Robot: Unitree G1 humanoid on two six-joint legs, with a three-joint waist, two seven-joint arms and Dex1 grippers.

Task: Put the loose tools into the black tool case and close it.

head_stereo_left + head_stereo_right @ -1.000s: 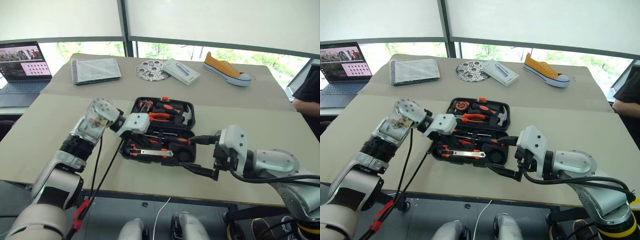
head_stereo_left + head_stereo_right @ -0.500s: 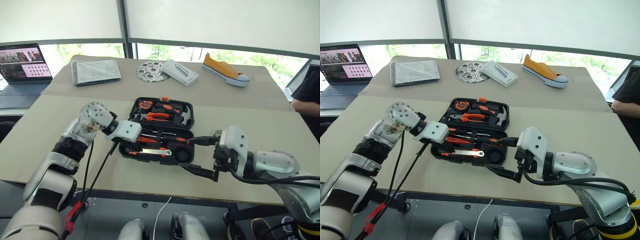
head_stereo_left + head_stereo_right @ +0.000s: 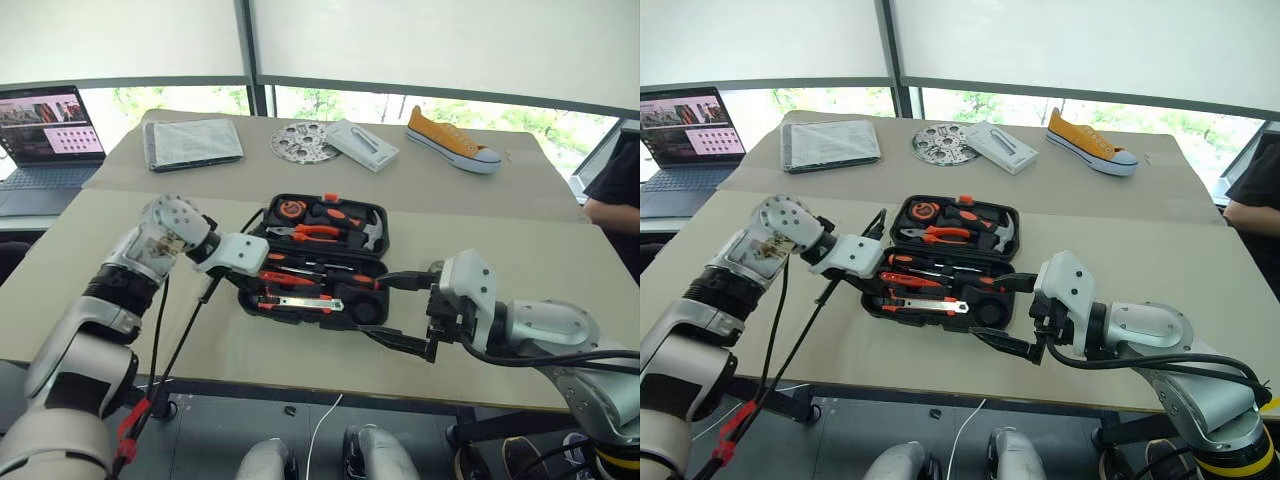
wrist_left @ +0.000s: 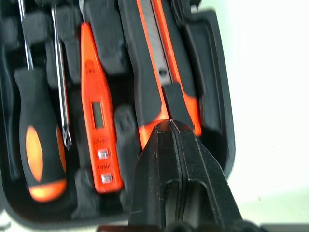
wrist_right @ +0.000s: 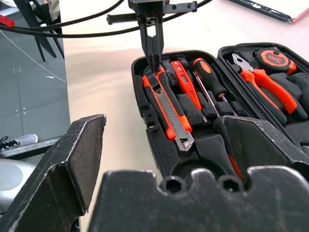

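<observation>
**Tool case open on the table, both grippers at its near half**

The black tool case [image 3: 322, 258] lies open near the middle of the tan table [image 3: 480, 240], its two halves spread flat. The far half holds the tape measure [image 3: 291, 209], pliers [image 3: 318, 231] and hammer [image 3: 371, 232]. In the near half the utility knife [image 5: 167, 115] lies along the front row, with the slim orange tester screwdriver [image 4: 96, 121] just beside it and a black-and-orange-handled screwdriver [image 4: 37, 145] next along; the dark tape roll [image 3: 368, 311] sits in the near right corner.

The left gripper [image 5: 154, 48] hangs at the case's left end, fingers pressed together, their tips right at the butt of the utility knife; whether they touch it I cannot tell. The right gripper [image 3: 395, 310] is at the case's near right corner, fingers spread wide with nothing between them: one finger reaches over the case's right end, the other lies before its front edge.

Farther back on the table are a grey folded cloth [image 3: 192, 141], a perforated metal disc [image 3: 305, 141], a flat white box [image 3: 362, 143] and an orange sneaker [image 3: 452, 138]. A laptop [image 3: 45, 132] stands open at the far left, and a person's dark sleeve [image 3: 618, 185] shows at the right edge.
</observation>
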